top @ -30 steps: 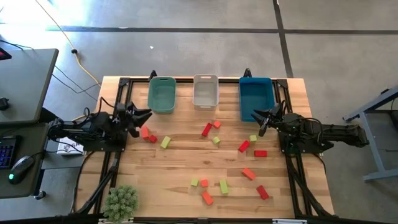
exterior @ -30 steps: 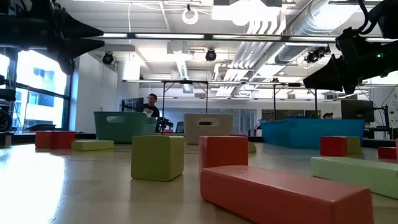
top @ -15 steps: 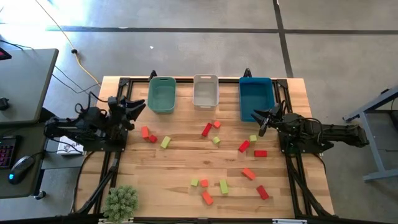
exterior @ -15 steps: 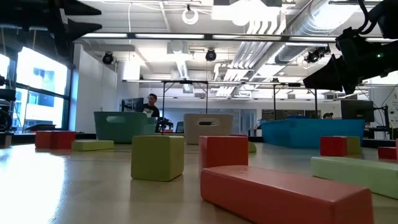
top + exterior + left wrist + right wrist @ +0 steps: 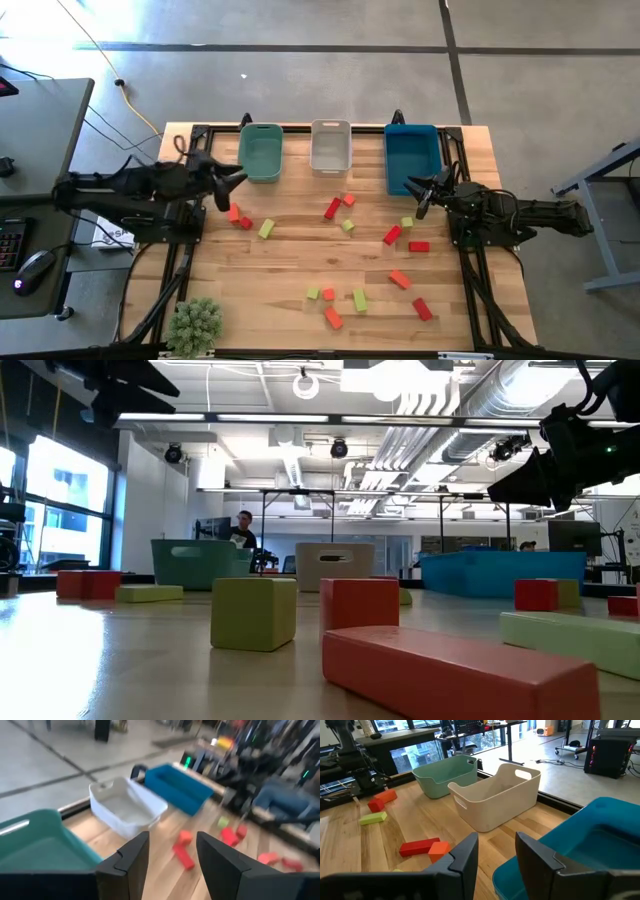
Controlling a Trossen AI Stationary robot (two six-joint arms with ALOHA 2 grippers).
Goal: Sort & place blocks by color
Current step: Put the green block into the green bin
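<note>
dark left claw (image 5: 232,180) nearer green bin (image 5: 260,152)

Even daylight over the high view; a washed-out bright patch on the concrete floor (image 5: 200,25) at upper left of frame. Short soft shadows under the blocks (image 5: 345,215) and the arms.

Low view: strip lights on the ceiling (image 5: 300,420) and a bright window (image 5: 60,485) at far left; arm parts in the upper corners read as dark silhouettes. Table top (image 5: 120,660) carries a soft sheen; the nearest red block (image 5: 450,670) is slightly soft.

Left wrist view heavily smeared, worst at upper right; green bin (image 5: 45,840) and white bin (image 5: 125,810) smudged.

Right wrist view crisp, bright, with window glare at upper left.
</note>
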